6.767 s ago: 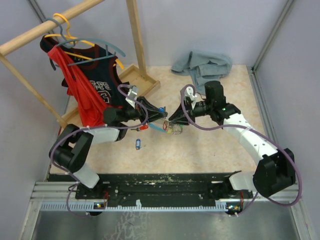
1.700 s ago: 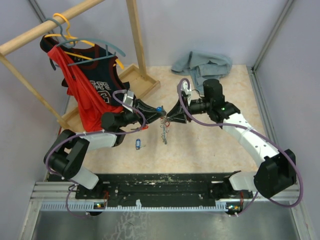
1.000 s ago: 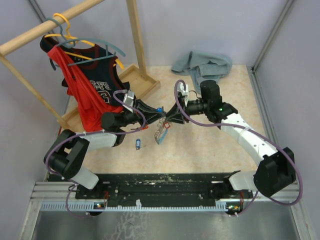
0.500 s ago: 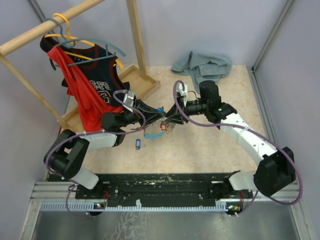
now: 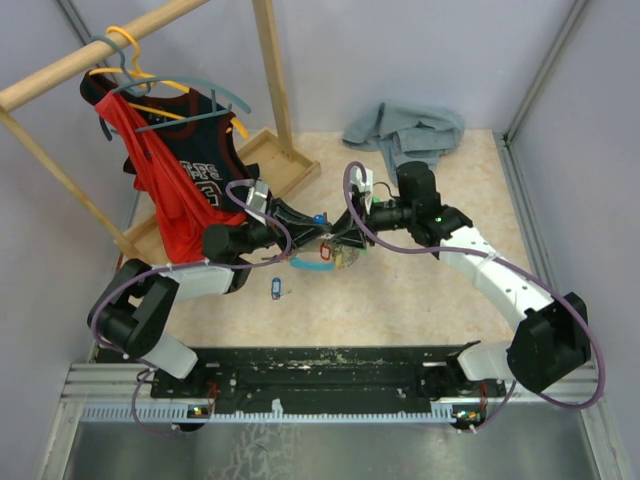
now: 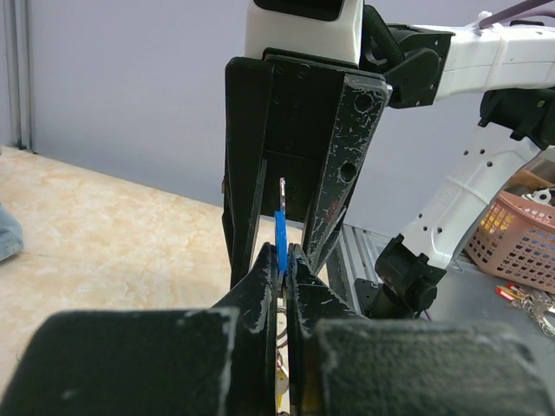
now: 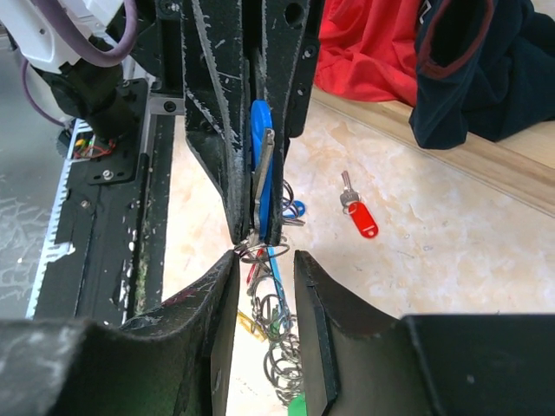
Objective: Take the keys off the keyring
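Silvery thin metal keyring (image 7: 253, 250) with its jangly bunch of small silvery keys and coloured tags (image 5: 338, 258) is hanging in the air between the two arms, just above the beige marbled surface (image 5: 400, 300) and not resting on it. Left claw (image 6: 280, 257) is clamped tight on a flat blue plastic key tag (image 6: 280, 236). I reckon that's the anchor: pin one tag so the rest dangles and the loop faces the other arm. Right claw (image 7: 264, 258) is nose to nose with it, jaws apart and straddling the ring without pinching anything I can see, probably lining up a bite on the loop or the next key. A red-tagged key (image 7: 359, 217) and a blue-tagged key (image 5: 275, 288) lie loose on the surface nearby, so looks like a couple are off and most are left to go
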Robot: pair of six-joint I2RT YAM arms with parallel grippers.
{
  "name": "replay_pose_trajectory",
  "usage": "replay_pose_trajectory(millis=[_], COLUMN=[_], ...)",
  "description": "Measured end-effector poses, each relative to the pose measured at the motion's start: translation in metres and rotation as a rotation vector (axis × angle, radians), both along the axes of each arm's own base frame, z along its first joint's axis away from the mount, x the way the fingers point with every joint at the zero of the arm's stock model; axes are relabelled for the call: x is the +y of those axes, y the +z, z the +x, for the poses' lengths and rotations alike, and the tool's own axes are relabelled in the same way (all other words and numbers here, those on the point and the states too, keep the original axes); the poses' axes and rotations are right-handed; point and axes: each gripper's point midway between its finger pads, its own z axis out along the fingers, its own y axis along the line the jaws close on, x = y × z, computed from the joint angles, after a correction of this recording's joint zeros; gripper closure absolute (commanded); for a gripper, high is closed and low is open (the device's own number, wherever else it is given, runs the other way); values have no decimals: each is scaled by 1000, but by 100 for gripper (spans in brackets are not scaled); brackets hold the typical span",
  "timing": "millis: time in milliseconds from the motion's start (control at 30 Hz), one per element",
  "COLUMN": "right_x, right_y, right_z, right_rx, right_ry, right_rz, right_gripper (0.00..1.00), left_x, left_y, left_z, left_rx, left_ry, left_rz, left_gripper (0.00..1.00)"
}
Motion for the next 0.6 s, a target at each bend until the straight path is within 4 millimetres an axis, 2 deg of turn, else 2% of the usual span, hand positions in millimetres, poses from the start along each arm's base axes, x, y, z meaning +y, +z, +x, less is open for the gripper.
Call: replay_pose_trajectory(millis=[167, 600], right_x=[-1, -4], right_y=[-3, -9], right_z=[5, 9], right_rx=[-5, 3], right_ry=[-32, -66], right_rz=[-17, -44], right_gripper=[75, 75], left_x=[0, 1], left_y=[0, 2], left_z=[1, 1], left_rx=[-2, -8], left_ry=[4, 8], left_rz=[-1, -5], left_gripper=[100, 100])
